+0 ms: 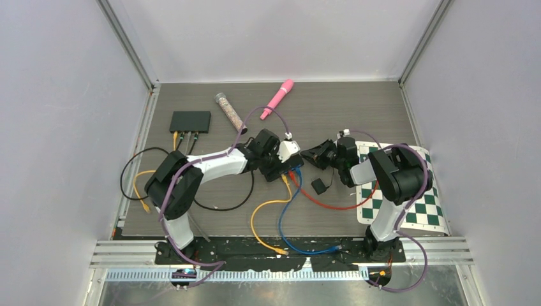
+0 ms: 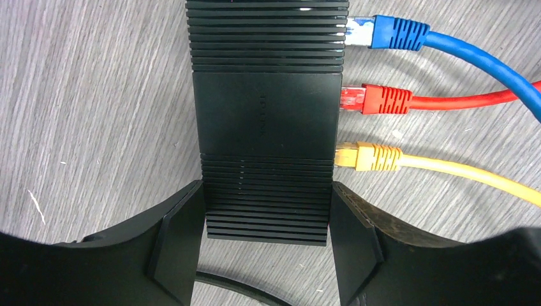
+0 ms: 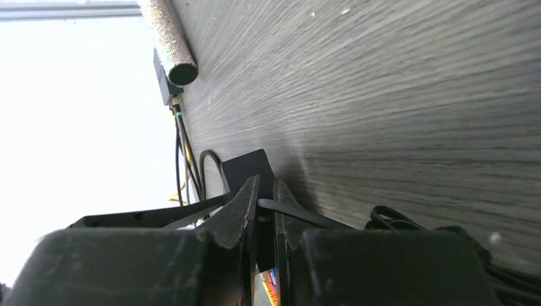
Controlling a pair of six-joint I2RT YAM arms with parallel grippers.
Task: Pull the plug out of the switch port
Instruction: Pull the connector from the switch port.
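My left gripper (image 2: 266,220) clamps the black network switch (image 2: 265,115) at the desk's middle. The blue plug (image 2: 389,32), red plug (image 2: 376,99) and yellow plug (image 2: 370,156) all sit in its ports. My right gripper (image 3: 265,191), fingers nearly pressed together, hovers just beside the switch, toward the right edge.

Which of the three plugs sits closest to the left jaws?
The yellow plug: it sits nearest the jaws gripping the switch; the red plug comes next, the blue plug farthest.
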